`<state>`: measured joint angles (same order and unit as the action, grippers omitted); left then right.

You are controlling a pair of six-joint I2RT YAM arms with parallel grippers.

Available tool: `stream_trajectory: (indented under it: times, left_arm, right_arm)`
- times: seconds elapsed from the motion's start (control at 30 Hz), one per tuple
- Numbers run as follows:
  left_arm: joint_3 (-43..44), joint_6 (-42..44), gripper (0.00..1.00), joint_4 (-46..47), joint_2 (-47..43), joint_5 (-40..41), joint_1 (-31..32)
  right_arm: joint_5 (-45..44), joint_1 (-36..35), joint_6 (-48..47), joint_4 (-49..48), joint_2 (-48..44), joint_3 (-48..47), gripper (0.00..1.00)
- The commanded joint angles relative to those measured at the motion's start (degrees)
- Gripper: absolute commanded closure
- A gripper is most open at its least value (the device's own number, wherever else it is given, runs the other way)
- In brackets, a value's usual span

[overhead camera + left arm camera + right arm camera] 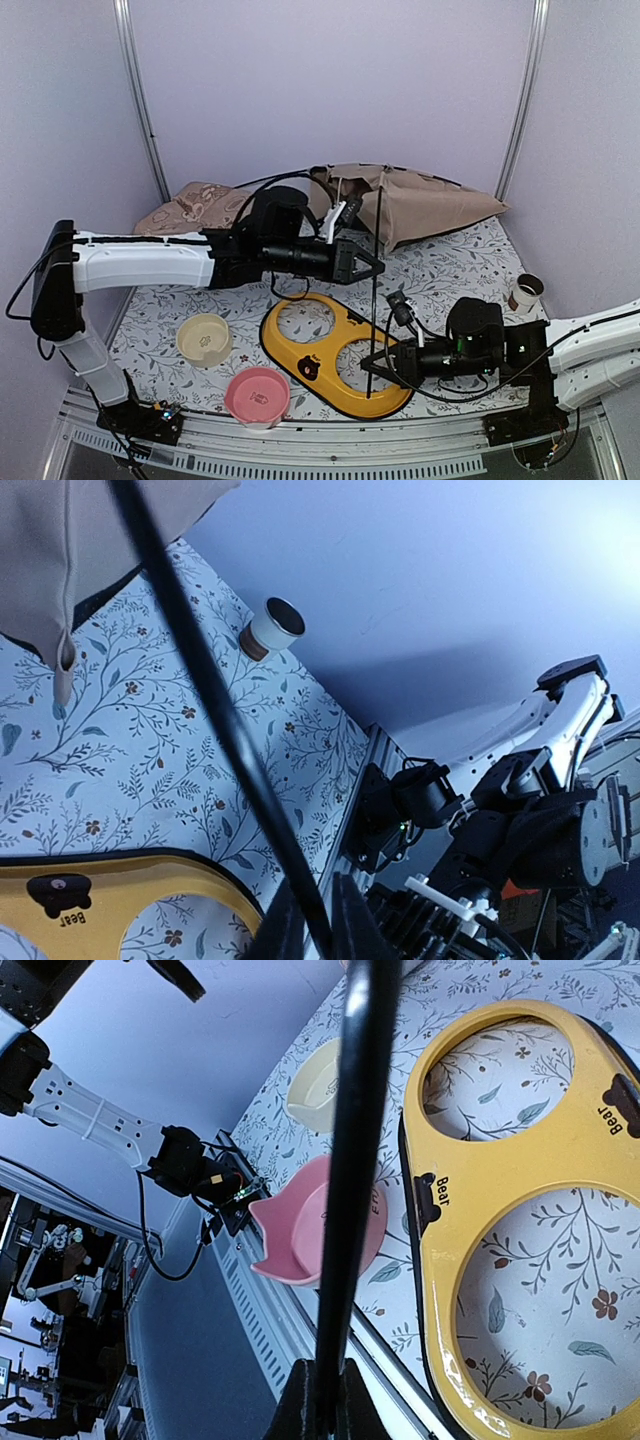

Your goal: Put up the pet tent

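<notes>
The beige pet tent (pixel 420 205) lies collapsed at the back of the table; a corner of its fabric shows in the left wrist view (pixel 80 550). One thin black pole (pixel 373 315) runs from the tent down toward the front. My left gripper (pixel 375 268) is opening around the pole's upper part, and its fingers are around the pole (pixel 215 710) in the left wrist view (pixel 315 930). My right gripper (pixel 368 368) is shut on the pole's lower end (pixel 350 1160), seen in the right wrist view (pixel 322 1400).
A yellow two-hole feeder tray (pixel 325 345) lies under the pole. A pink bowl (pixel 257 394) and a cream bowl (pixel 204 338) sit front left. A floral pillow (pixel 185 205) lies back left, and a paper cup (pixel 525 292) stands at the right.
</notes>
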<state>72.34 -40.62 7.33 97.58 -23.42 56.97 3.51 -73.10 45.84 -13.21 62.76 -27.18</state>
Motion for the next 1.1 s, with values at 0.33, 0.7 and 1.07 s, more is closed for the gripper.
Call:
stream_trajectory:
  times: [0.33, 0.7, 1.07]
  left_arm:
    - [-13.66, 12.03, 0.62, 3.12, -19.81, 15.63, -3.11]
    - [-19.46, 15.92, 0.60, 21.07, -8.72, 18.13, -6.09]
    - [-9.90, 17.33, 0.62, 38.64, 11.06, 14.76, -6.68]
  right_arm:
    - [3.08, 4.89, -2.49, 0.91, -3.55, -5.78, 1.00]
    - [8.31, 7.49, -3.13, 1.41, -2.74, -11.03, 1.00]
    - [10.33, 8.74, -2.51, 2.40, 0.28, -15.79, 1.00]
